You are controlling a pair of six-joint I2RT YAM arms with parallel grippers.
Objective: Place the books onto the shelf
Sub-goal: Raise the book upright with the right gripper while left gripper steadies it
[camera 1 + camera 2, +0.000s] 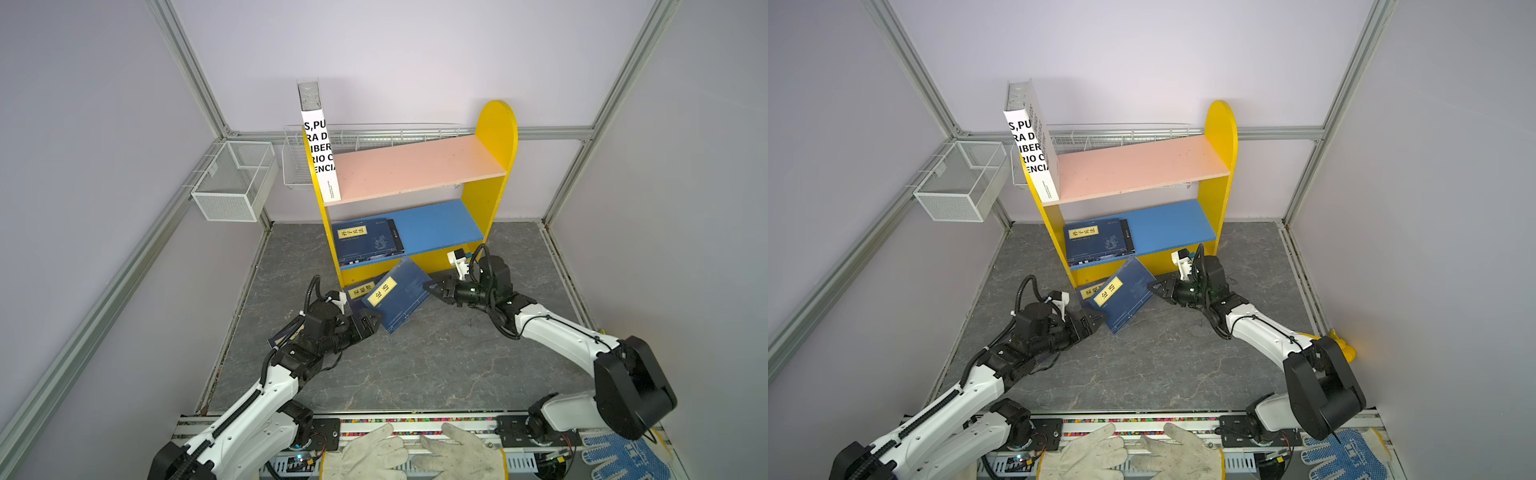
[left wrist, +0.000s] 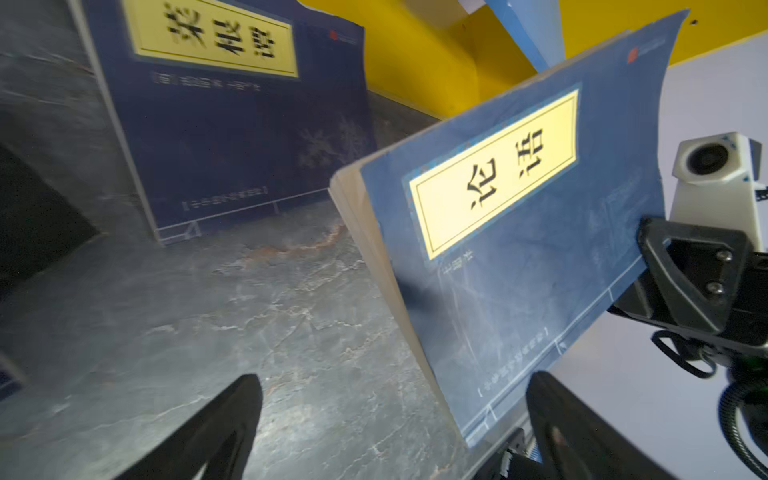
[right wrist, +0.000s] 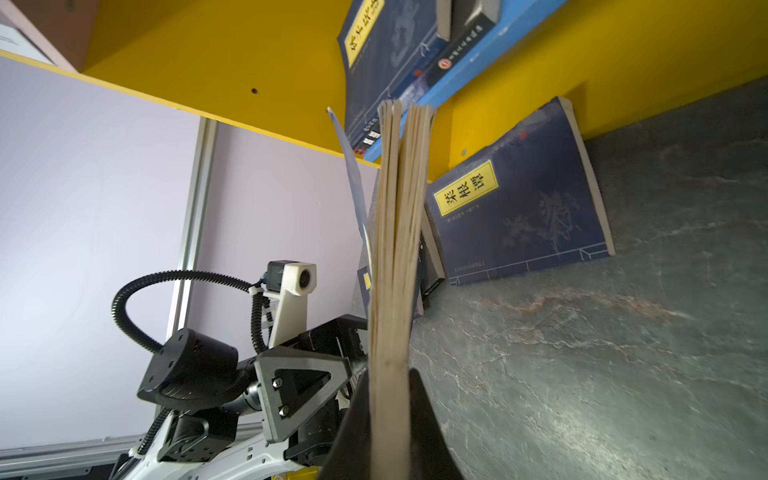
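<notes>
Where the grey marbled bench (image 1: 415, 365) meets the back wall stands the shelf (image 1: 494, 137): yellow sides, the right one round-topped, with two boards.

- Pink upper board (image 1: 415, 166): one white book (image 1: 322, 158) with bold black lettering, upright at the left end against the yellow side.
- Blue lower board (image 1: 440, 226): a flat stack of navy books (image 1: 365, 241) with a yellow title label on top, at the left end. A black book (image 1: 395, 235) lies in the stack and juts out on its right. The right half of the board is bare.
- Held book (image 1: 399, 295): navy with a yellow label, in front of the shelf's base and tilted, cover facing up and left. The right gripper (image 1: 432, 286) is closed tight on its page edge at the right-hand corner. The right wrist view shows the fanned pages pinched between both fingers.
- Left gripper (image 1: 370, 324): jaws wide apart and holding nothing, at the held book's lower left corner. In the left wrist view that corner sits between the fingers, and I cannot tell whether it touches them.
- Leaning book (image 1: 359, 291): navy with a yellow label, bottom edge on the bench, propped against the shelf's yellow base panel, partly behind the held book.
- Further navy cover (image 1: 277, 340): partly visible under the left arm, on the bench.
- Wire baskets (image 1: 232, 183): white, fixed to the wall left of and behind the shelf.
- Work gloves (image 1: 415, 453): a white pair on the front rail.
</notes>
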